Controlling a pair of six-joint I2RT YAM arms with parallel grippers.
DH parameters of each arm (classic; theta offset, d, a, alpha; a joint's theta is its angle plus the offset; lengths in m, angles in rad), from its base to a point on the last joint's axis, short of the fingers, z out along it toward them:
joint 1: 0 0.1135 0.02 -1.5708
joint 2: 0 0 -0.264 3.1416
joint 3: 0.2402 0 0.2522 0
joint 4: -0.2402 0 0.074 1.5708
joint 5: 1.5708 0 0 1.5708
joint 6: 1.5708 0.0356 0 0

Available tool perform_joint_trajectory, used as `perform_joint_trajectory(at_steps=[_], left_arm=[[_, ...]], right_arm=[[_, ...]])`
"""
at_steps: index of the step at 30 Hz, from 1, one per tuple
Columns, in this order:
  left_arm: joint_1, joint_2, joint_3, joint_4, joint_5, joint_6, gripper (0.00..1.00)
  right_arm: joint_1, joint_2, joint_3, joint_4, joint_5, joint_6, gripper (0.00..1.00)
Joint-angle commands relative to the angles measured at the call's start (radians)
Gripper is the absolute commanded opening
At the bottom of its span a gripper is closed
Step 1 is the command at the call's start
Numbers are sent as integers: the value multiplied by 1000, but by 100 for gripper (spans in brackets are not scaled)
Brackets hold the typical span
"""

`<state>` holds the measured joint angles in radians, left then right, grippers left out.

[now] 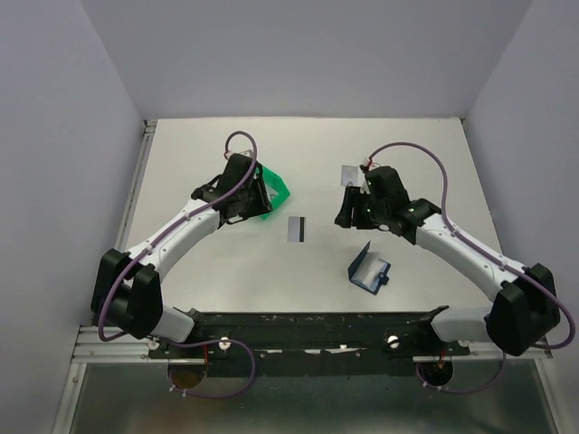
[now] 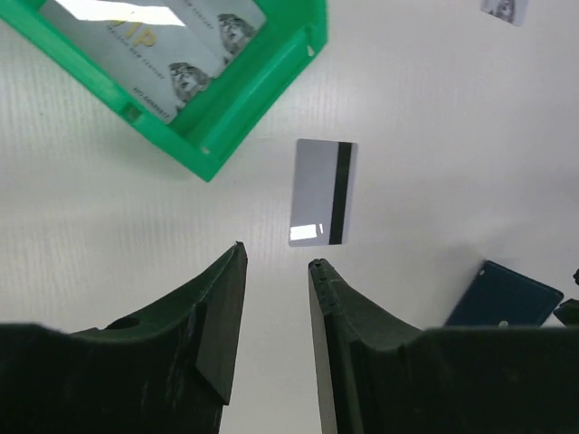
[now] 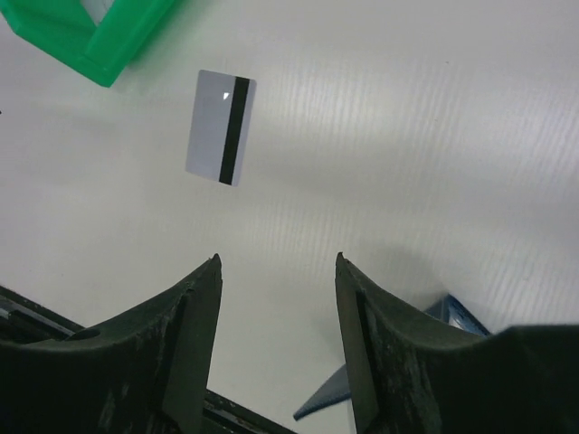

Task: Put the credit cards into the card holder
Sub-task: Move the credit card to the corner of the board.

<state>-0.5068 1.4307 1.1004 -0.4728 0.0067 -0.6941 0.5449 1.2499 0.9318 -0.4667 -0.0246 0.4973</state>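
Robot lab test cell, plain pale walls (image 1: 54, 136), white table (image 1: 226, 280), cabled arms (image 1: 181, 231) on aluminium rail (image 1: 109, 344)

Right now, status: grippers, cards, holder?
Left gripper open, empty. Right gripper open, empty. Striped card flat on table; card holder open, apart from it. Nothing between them.

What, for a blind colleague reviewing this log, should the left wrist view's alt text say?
The open, empty left claw points at a pale grey card with a black stripe lying flat on the white table. A green bin holding a printed card sits upper left; the navy card holder shows lower right.
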Motion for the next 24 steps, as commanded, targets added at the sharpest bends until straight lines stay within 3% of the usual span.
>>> perform_joint_trajectory(at_steps=[1, 6, 14, 24], left_arm=[[62, -53, -46, -3, -8, -44, 47], [65, -81, -109, 40, 64, -50, 45], [65, -186, -249, 62, 93, -61, 40], [65, -274, -281, 39, 93, -47, 40]], right_arm=[[4, 146, 110, 115, -138, -65, 62], [3, 395, 266, 112, -210, -92, 59], [4, 689, 481, 125, -322, -106, 38], [4, 867, 587, 106, -394, -86, 35]])
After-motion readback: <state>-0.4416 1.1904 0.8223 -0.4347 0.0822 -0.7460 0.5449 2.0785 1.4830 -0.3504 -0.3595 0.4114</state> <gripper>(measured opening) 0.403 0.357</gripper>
